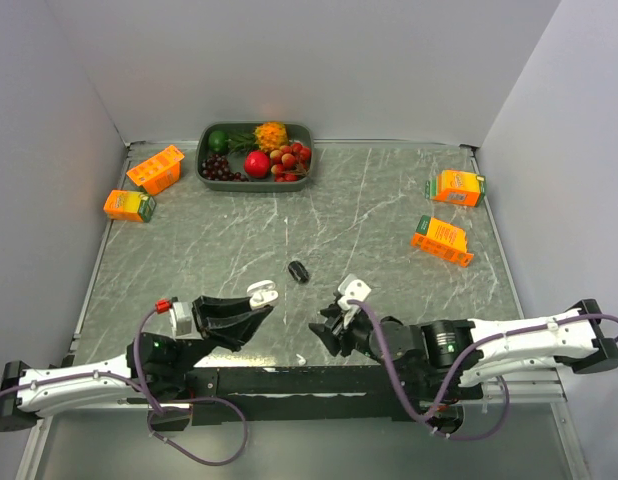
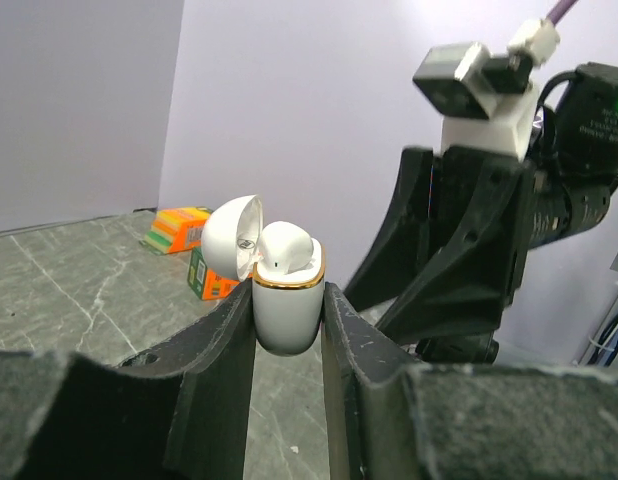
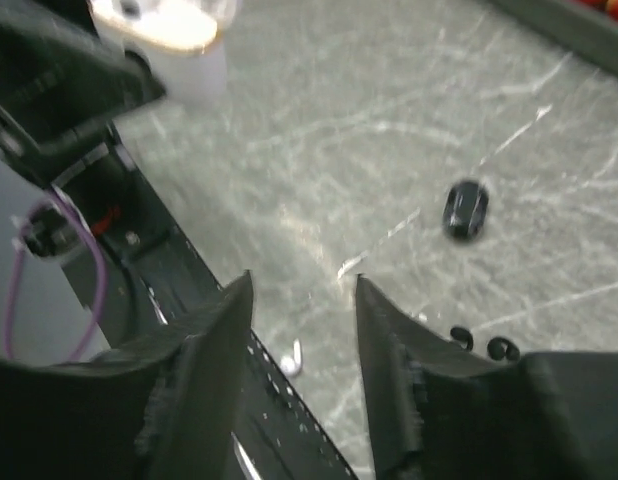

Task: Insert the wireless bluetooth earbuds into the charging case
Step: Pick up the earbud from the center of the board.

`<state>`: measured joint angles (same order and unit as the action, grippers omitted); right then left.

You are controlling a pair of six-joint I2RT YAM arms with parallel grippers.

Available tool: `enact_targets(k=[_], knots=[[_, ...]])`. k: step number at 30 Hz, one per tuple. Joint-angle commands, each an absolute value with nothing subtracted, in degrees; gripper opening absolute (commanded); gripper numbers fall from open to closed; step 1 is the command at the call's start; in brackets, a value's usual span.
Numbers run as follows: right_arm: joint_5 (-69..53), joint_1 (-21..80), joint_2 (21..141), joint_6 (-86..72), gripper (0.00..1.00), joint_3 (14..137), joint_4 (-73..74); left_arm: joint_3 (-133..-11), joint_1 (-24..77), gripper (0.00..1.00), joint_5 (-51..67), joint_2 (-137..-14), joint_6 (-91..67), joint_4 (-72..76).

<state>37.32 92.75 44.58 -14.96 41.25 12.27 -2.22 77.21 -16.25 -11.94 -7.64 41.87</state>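
My left gripper [image 1: 255,302] is shut on a white charging case [image 2: 286,312] with a gold rim, held upright well above the table. Its lid [image 2: 232,236] is open and a white earbud [image 2: 286,250] sits in it. The case also shows in the top view [image 1: 263,292]. My right gripper [image 1: 327,326] hangs open and empty to the right of the case, its jaws [image 3: 304,288] apart over the table's near edge. A loose white earbud [image 3: 294,356] lies below them by the rail. A glossy black bud-like piece [image 1: 298,270] lies on the table beyond both grippers, also in the right wrist view [image 3: 466,210].
A green tray [image 1: 307,132] of fruit stands at the back. Two orange cartons [image 1: 156,169] [image 1: 129,205] lie at the back left, two more [image 1: 457,187] [image 1: 442,240] at the right. Two tiny black bits [image 3: 459,340] lie by my right finger.
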Motion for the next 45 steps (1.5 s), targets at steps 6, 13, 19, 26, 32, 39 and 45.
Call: enact_targets(k=[6,13,19,26,32,39,45], knots=[[28.15,90.79,45.53,-26.97,0.51,39.73,20.30,-1.93,77.08,0.01,-21.44,-2.21,-10.90,33.32],[17.76,89.38,53.43,-36.46,0.62,31.48,19.34,-2.55,77.08,0.01,-23.29,3.95,-11.60,25.40],[16.43,87.37,62.83,-45.88,0.71,33.75,16.44,-3.43,77.08,0.01,-25.31,0.88,-10.81,26.01],[18.63,86.92,72.31,-45.53,0.74,39.19,14.68,-3.16,77.08,0.01,-28.30,0.44,-9.58,27.95],[20.30,86.92,78.21,-46.93,0.71,40.25,13.36,-3.25,77.08,0.01,-31.54,2.02,-10.02,24.88],[24.25,86.92,81.56,-47.72,0.64,41.13,14.06,-2.99,77.08,0.01,-34.10,4.04,-10.37,23.38],[24.70,86.84,85.25,-46.58,0.61,43.06,12.75,-3.34,77.08,0.01,-34.63,3.60,-10.46,23.20]])
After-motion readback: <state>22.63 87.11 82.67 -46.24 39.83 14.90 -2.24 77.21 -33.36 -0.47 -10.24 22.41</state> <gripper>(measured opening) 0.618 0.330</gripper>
